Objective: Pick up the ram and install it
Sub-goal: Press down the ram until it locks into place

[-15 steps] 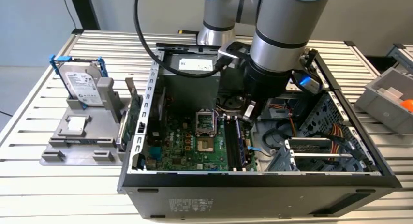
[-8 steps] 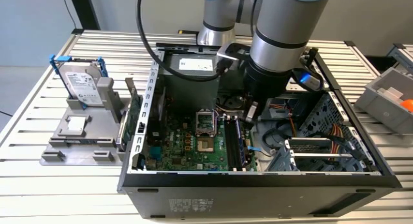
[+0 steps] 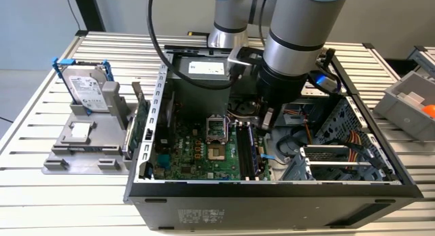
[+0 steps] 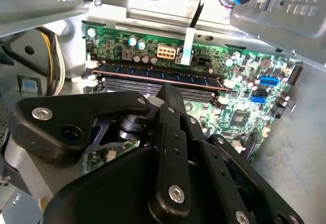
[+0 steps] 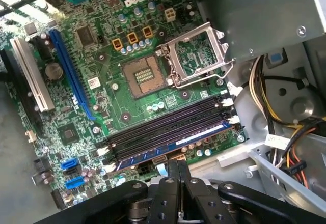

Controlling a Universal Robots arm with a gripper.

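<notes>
**Ram seated in slot, hand closed above it**

Nearest, on the slatted table (image 3: pixel 61 195): open computer case (image 3: pixel 272 195), motherboard (image 3: pixel 197 154) flat inside. Toward the exterior view's right of the board, black memory slots, with the ram (image 5: pixel 173 145) lying in the outermost one, level, blue-green, end clips beside it. Just above, hand (image 5: pixel 178 170) with fingers closed together, empty. Farther left, hard drive (image 3: pixel 85 90) upright in a grey stand. Far right, grey bin (image 3: pixel 408 101).
</notes>
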